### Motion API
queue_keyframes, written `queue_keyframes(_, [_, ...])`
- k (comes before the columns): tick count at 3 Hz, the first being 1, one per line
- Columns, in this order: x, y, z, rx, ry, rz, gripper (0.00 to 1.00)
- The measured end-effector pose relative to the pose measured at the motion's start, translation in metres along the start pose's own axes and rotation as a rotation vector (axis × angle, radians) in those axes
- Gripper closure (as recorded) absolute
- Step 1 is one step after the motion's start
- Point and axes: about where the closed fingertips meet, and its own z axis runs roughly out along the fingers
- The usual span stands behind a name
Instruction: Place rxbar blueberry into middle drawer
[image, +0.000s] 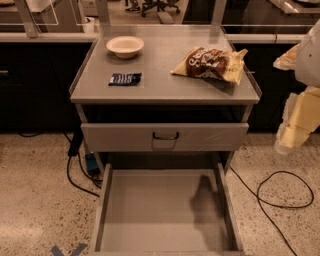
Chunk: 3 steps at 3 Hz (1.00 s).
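The rxbar blueberry (125, 78), a small flat dark navy bar with white print, lies on the left part of the grey cabinet top (165, 85), just in front of the bowl. Below the top is a shut drawer front with a dark handle (165, 136). Under it a drawer (160, 210) is pulled out towards me and holds nothing. My gripper (291, 136), pale yellow, hangs at the right edge of the view. It is beside the cabinet's right side, off the top and far from the bar, and holds nothing that I can see.
A white bowl (125, 46) stands at the back left of the top. A crinkled brown-and-yellow chip bag (212, 64) lies at the right. Black cables (280, 192) run over the speckled floor on both sides. Dark counters stand behind.
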Motion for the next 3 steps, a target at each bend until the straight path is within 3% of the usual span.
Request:
queue_keyframes(1, [0.0,0.0,0.0,0.0,0.0,0.0,0.0])
queue_keyframes(2, [-0.011,0.005,0.001,0.011,0.016,-0.054,0.0])
queue_keyframes(3, [-0.044,-0.01,0.017,0.017,0.002,-0.15,0.0])
